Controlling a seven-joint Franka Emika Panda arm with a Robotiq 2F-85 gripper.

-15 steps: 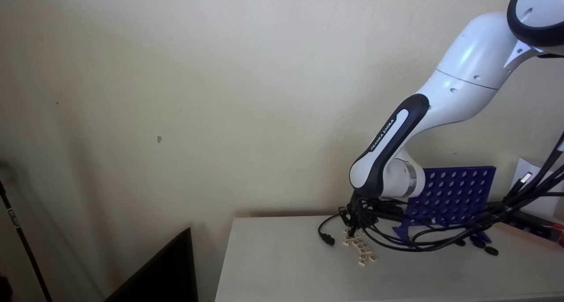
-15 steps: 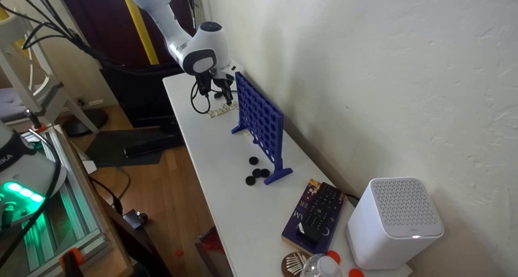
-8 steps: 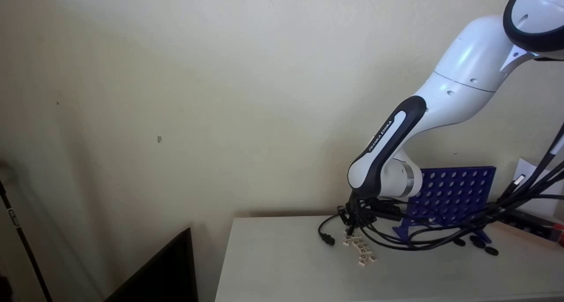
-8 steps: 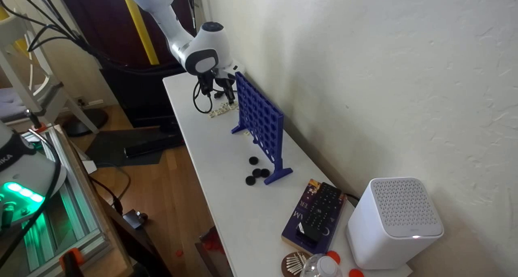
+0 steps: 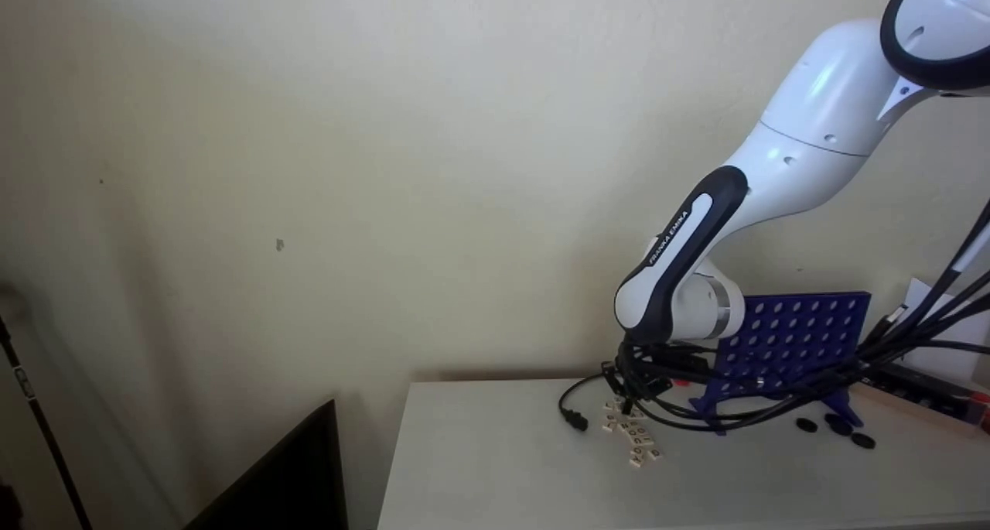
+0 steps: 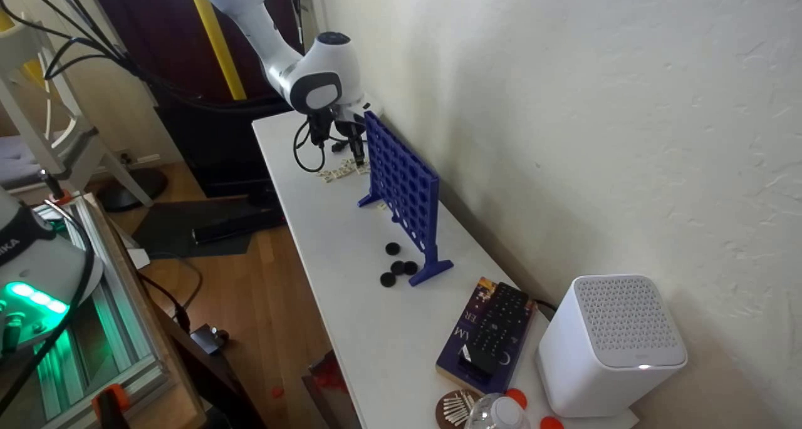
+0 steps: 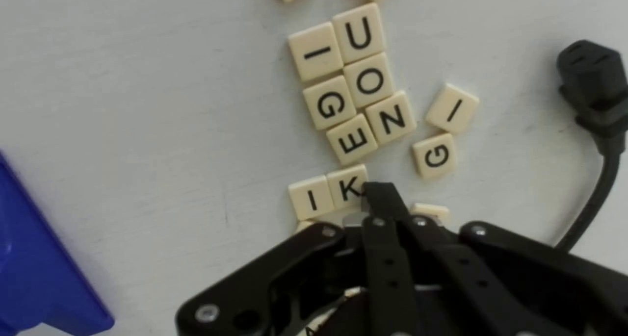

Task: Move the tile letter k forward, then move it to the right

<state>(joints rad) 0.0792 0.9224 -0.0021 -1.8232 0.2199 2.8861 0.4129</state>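
1. My end effector point(image 7: 385, 198) stands low over the table point(image 7: 147, 154), its two fingers together at the tips.
2. The K tile point(image 7: 343, 183) lies flat on the table, just left of my fingertips in the wrist view; they hide part of its right edge, and I cannot tell whether we touch.
3. An I tile point(image 7: 311, 206) sits flush against the K tile's left side.
4. The tiles are smooth, cream-coloured squares with slightly softened corners and bold black letters.
5. Farther up that view, a cluster of six tiles point(image 7: 355, 90) forms two slanting columns, its E near the K tile.
6. To the right lie a loose G tile point(image 7: 436, 168) and a black, angular plug point(image 7: 591, 71) with slots in its face and a round cable point(image 7: 604, 179).
7. The table is white and faintly scuffed.
8. In both exterior views, a blue frame point(image 5: 797, 338) pierced by rows of round holes stands upright, with flat black discs point(image 6: 397, 267) near its foot.
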